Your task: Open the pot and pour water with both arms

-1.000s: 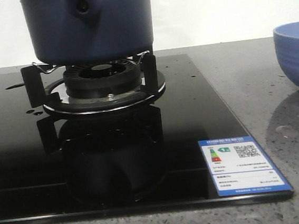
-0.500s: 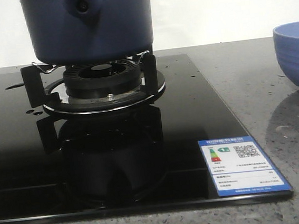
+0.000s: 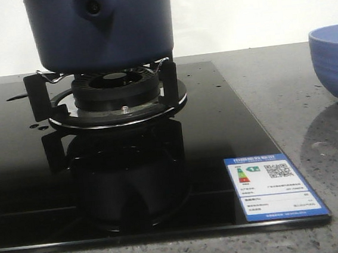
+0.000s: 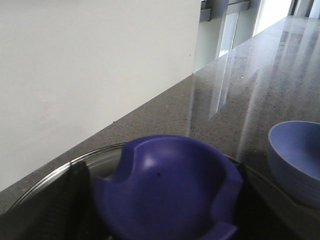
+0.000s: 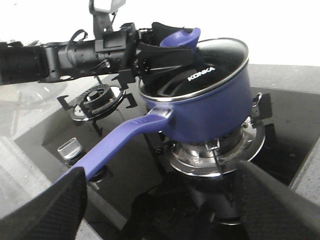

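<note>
The dark navy pot (image 3: 103, 31) stands on the burner's supports (image 3: 118, 92). In the right wrist view the pot (image 5: 215, 105) has a glass lid (image 5: 200, 70) across its mouth and a long blue handle (image 5: 120, 137). My left gripper (image 5: 167, 47) is shut on the lid's blue knob (image 5: 180, 37). The knob (image 4: 165, 190) fills the left wrist view, between that gripper's (image 4: 160, 212) black fingers (image 4: 75, 195). My right gripper (image 5: 160, 220) is open and holds nothing. It hangs in front of the pot, one finger just under the handle's end.
A periwinkle-blue bowl (image 3: 336, 62) sits on the grey counter right of the black glass hob (image 3: 228, 115); it also shows beside the pot in the left wrist view (image 4: 295, 155). A second burner (image 5: 97, 100), a metal stove knob (image 5: 69, 148) and a blue label (image 3: 273, 185) are on the hob.
</note>
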Motion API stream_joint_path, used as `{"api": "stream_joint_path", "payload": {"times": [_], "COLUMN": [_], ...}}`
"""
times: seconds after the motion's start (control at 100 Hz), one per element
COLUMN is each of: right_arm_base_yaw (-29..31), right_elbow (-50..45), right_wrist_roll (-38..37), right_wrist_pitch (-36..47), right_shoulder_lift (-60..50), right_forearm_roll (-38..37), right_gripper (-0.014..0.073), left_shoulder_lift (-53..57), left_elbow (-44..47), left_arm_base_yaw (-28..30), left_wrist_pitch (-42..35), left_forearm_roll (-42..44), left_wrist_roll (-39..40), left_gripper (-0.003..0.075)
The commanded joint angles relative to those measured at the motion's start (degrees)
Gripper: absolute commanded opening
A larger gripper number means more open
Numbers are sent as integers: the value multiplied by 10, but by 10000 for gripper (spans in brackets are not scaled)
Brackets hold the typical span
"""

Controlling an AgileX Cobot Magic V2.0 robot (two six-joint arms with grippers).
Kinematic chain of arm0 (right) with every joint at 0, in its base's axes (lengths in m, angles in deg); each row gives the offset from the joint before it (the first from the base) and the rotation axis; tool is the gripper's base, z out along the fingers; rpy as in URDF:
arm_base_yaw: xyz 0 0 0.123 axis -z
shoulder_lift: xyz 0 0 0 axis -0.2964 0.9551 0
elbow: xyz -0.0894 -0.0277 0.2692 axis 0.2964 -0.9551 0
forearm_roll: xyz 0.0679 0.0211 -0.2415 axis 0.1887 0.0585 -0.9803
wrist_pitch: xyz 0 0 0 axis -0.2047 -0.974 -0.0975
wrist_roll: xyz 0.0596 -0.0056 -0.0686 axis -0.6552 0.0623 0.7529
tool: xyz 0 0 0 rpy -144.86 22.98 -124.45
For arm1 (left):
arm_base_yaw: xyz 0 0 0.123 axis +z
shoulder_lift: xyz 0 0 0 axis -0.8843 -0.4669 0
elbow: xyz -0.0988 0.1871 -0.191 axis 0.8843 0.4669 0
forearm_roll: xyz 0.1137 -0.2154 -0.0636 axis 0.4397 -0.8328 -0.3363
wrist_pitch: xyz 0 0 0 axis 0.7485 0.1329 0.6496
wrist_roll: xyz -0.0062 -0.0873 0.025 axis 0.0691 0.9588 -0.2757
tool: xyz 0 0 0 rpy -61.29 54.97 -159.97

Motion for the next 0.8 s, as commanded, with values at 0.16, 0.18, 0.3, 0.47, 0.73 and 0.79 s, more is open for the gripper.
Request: {"api": "stream_joint_path", "payload": {"times": [0.16,0.18,0.3,0.47,0.73,0.79], "right_arm_base_yaw": [1,1,1,1,1,1], "right_elbow": [18,18,18,18,18,21], "right_wrist_roll": [7,7,7,7,-20,-22], "right_wrist_pitch": [22,22,22,29,84,84], "right_shoulder_lift": [6,6,6,6,20,32], "right_forearm_roll": [32,32,32,32,32,32], "right_gripper": [547,547,547,547,545,545], "left_shoulder_lift": [19,19,40,90,179,198], "left_elbow": [-15,-15,-15,-15,-15,-15], "left_arm_base_yaw": [-3,-3,-2,17,85,99], "left_wrist_pitch": [80,84,89,86,84,80], "left_forearm_roll": [-42,-42,-42,-42,-30,-18], "left_wrist_roll": [-2,-2,-2,12,86,104], "left_gripper": [224,216,206,206,209,209]}}
